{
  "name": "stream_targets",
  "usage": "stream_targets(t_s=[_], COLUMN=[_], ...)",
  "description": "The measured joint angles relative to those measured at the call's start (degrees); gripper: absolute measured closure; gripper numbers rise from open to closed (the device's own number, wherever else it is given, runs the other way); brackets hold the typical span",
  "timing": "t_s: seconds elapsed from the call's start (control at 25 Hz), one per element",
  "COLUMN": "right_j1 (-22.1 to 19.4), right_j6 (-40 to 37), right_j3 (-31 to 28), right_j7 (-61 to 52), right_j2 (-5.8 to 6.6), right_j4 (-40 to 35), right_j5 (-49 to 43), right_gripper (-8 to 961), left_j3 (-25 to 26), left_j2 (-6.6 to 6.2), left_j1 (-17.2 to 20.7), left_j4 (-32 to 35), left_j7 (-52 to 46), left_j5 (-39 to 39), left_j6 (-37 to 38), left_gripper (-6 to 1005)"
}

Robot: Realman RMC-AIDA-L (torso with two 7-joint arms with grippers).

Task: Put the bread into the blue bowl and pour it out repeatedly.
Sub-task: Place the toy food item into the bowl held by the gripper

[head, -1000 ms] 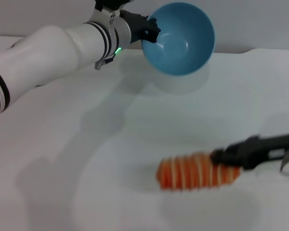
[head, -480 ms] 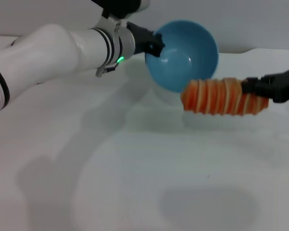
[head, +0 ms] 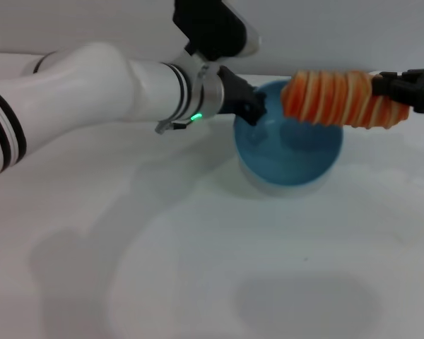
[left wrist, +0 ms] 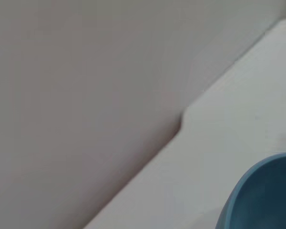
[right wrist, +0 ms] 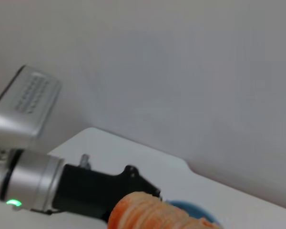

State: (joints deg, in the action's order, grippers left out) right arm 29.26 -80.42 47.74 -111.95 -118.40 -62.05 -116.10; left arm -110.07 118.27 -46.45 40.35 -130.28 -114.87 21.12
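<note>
The light-blue bowl [head: 290, 152] sits near the back of the white table, its mouth turned up. My left gripper [head: 249, 107] is shut on the bowl's left rim. The ridged orange-tan bread [head: 339, 99] hangs level in the air over the bowl's far right rim, held at its right end by my right gripper [head: 383, 88], which is shut on it. In the right wrist view the bread [right wrist: 152, 213] fills the lower edge, with the left gripper [right wrist: 133, 183] and a sliver of the bowl [right wrist: 193, 210] behind it. The left wrist view shows mostly wall and table, with part of the bowl at the lower right corner.
The white table [head: 198, 268] stretches wide toward me in front of the bowl. A pale wall [head: 339, 35] rises just behind the table's back edge. My left arm [head: 92, 92] reaches across the left half of the table.
The right gripper has lifted the bread from the table's front right up and back to above the bowl. The left gripper has turned the bowl from tipped toward me to mouth-up, lower and rightward.
</note>
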Motion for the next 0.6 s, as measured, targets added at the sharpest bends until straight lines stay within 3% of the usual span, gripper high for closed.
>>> stream_targets(t_s=[0.32,0.6], right_j1=[1.0,-0.6], right_j6=[0.8,2.6], right_j3=[0.7,0.0], right_j7=[3.6,3.8], right_j2=[-0.13,0.01], right_j4=[6.9,9.8], right_j5=[2.4,3.0], right_gripper=[829,834], left_j3=[-0.5,-0.6], left_j2=[0.18,0.2], left_j1=[0.2,-0.1], left_j4=[2.0,2.6], left_j7=[0.1,0.1], left_j5=[0.0,0.0], left_j6=[1.8,0.4], left_gripper=[1000,1001])
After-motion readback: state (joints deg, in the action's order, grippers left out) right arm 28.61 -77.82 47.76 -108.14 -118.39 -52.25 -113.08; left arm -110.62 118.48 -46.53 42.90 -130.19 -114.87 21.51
